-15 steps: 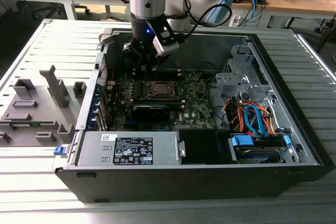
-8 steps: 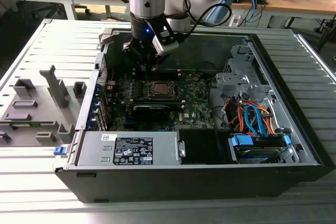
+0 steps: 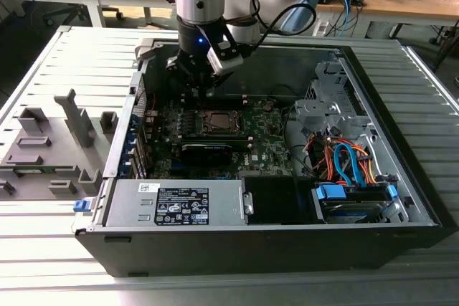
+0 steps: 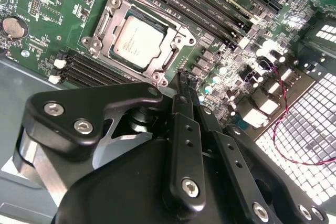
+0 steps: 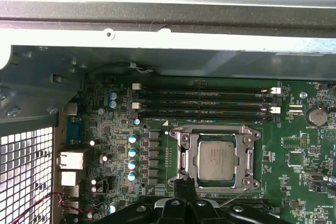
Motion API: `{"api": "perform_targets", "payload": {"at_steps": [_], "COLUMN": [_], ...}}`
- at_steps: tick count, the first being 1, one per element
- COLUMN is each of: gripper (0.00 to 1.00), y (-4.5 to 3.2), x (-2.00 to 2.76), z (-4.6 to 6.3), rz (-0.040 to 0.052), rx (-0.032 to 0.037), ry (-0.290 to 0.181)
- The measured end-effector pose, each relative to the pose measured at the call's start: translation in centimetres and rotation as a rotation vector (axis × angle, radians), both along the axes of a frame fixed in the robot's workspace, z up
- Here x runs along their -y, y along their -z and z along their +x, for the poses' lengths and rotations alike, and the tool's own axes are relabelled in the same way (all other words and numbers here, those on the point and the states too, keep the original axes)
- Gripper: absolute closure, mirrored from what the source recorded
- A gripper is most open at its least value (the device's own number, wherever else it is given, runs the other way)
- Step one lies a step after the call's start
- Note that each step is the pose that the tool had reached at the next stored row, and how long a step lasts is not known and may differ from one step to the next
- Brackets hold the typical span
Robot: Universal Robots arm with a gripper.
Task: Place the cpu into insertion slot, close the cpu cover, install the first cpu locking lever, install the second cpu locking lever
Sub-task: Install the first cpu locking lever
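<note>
The cpu [image 4: 137, 40] already sits flat in the insertion slot [image 4: 149, 19]. The cpu cover [image 5: 188, 153] appears to lie folded down around it, its cut-out framing the chip's silver top. So the work looks to have reached the locking-lever stage. Whether either lever is latched cannot be told. A thin metal rod [image 5: 237, 196] that runs slantwise off the cover's near corner may be one of them.

In the exterior view the gripper [image 3: 203, 94] hangs inside the open computer case [image 3: 423, 198], at about 11 o'clock from the socket and close above the green circuit board [image 3: 258, 148]. The power supply [image 3: 179, 202] lies at 6 o'clock from the socket, well apart. In both wrist views the fingers [image 4: 181, 85] are drawn together into one narrow tip with nothing seen between them. The tip is just beside the cover's edge, on the side away from the long black memory slots [image 5: 205, 100]. Whether it touches the cover is unclear.

As a judgement, this stage calls for fine placement. The narrow tip has to bear on a slim lever and not on the cover or the small parts crowding the board. The push must follow the lever's own arc, so that it neither slips off nor loads the seated chip.
</note>
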State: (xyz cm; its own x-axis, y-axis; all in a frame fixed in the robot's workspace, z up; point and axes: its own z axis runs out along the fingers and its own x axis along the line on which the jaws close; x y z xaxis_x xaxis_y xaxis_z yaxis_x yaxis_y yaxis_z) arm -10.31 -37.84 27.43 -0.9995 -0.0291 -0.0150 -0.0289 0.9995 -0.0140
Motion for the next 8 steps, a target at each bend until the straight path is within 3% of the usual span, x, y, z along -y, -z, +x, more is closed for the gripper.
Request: {"api": "perform_targets", "payload": {"at_steps": [8], "gripper": [0.89], "y": [-0.20], "x": [0.00], "z": [-0.04], "rz": [0.0000], "rx": [0.0000], "ry": [0.000]}}
